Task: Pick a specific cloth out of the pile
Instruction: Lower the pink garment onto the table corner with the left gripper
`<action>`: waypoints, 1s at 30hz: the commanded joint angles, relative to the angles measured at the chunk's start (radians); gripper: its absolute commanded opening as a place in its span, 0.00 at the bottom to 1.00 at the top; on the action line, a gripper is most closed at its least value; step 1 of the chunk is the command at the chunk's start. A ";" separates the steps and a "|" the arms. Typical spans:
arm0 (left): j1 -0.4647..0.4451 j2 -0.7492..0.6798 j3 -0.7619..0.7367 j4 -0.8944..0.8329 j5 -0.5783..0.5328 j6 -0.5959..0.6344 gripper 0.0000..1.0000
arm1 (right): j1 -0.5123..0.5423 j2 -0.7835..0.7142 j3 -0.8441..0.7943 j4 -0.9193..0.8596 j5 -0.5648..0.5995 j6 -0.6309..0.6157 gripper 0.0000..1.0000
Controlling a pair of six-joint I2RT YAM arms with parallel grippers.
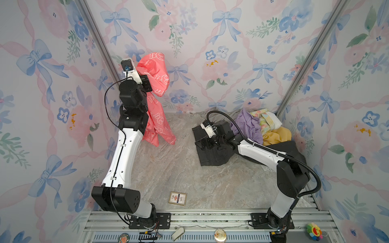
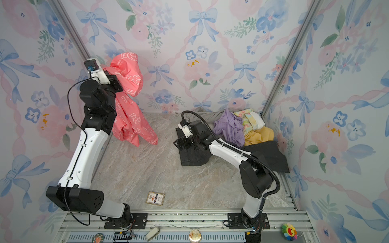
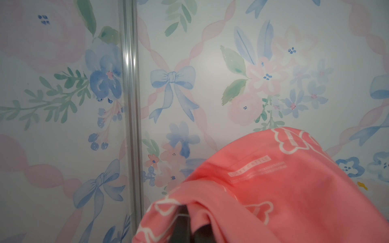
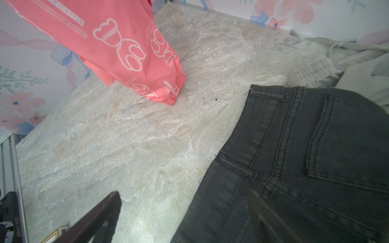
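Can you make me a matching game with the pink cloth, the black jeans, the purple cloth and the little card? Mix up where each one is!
Things:
1. pink cloth
2. black jeans
3. purple cloth
4. little card

Places:
A. lying alone on the table, near its front edge
B. hanging from the shut left end effector, up by the wall
C. partly under the open right end effector
D. bunched up right beside the yellow cloth

Pairs: 1-B, 2-C, 3-D, 4-A

light: soft, even | shadows: faint | top views: sharp | right hand [image 4: 184,194]: near, out of focus
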 commanded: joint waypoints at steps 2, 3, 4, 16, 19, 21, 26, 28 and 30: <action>0.006 0.002 -0.039 0.062 0.004 -0.019 0.00 | 0.012 -0.061 -0.024 0.032 0.003 -0.023 0.97; 0.008 0.005 -0.064 0.076 0.000 -0.014 0.00 | 0.013 -0.068 -0.030 0.036 0.003 -0.023 0.97; 0.011 0.001 -0.091 0.097 -0.001 -0.013 0.00 | 0.013 -0.072 -0.036 0.040 0.004 -0.025 0.97; 0.045 0.040 -0.314 0.222 0.028 -0.066 0.00 | 0.012 -0.081 -0.071 0.069 -0.004 -0.022 0.97; 0.065 0.048 -0.368 0.263 0.035 -0.101 0.00 | 0.011 -0.080 -0.075 0.071 0.001 -0.024 0.97; 0.078 0.060 -0.379 0.274 0.047 -0.129 0.00 | 0.011 -0.077 -0.074 0.070 0.000 -0.025 0.97; 0.101 0.080 -0.415 0.362 0.052 -0.225 0.00 | 0.007 -0.067 -0.079 0.081 0.004 -0.023 0.97; 0.103 0.079 -0.449 0.406 0.052 -0.257 0.00 | 0.004 -0.064 -0.086 0.090 0.005 -0.017 0.97; 0.104 0.078 -0.496 0.445 0.063 -0.289 0.00 | 0.001 -0.063 -0.093 0.100 0.005 -0.012 0.97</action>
